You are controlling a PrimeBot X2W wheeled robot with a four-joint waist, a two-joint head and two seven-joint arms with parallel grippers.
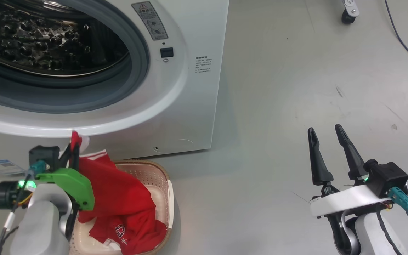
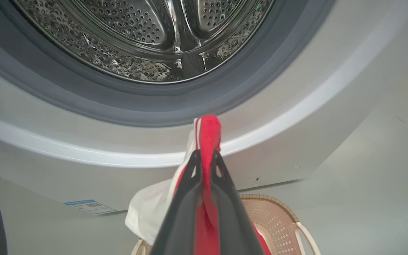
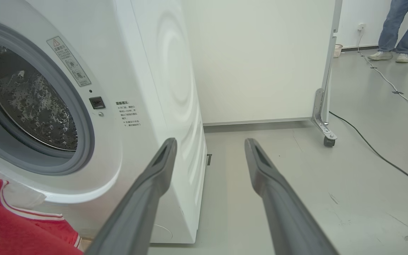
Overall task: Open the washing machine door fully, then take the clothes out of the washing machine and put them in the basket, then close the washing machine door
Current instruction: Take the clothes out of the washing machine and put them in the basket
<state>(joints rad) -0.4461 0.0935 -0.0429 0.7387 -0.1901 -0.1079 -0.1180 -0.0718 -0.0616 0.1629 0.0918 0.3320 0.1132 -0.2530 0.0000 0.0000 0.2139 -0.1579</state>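
Nearest, on the left, the left gripper (image 1: 74, 146) is pinching a fold of the red clothes (image 1: 119, 202), which are draping into the basket (image 1: 156, 170) sitting on the scuffed grey floor (image 1: 278, 106). On the right, the right gripper (image 1: 325, 128) is hanging with its fingers spread. Beyond, the washing machine (image 1: 190, 106) is standing with its drum (image 2: 136, 42) exposed. Farther right, a wheeled white partition (image 3: 260, 60) is standing, a black cable (image 3: 374, 150) is trailing, and a person's legs (image 3: 398, 28) are showing by the far wall.
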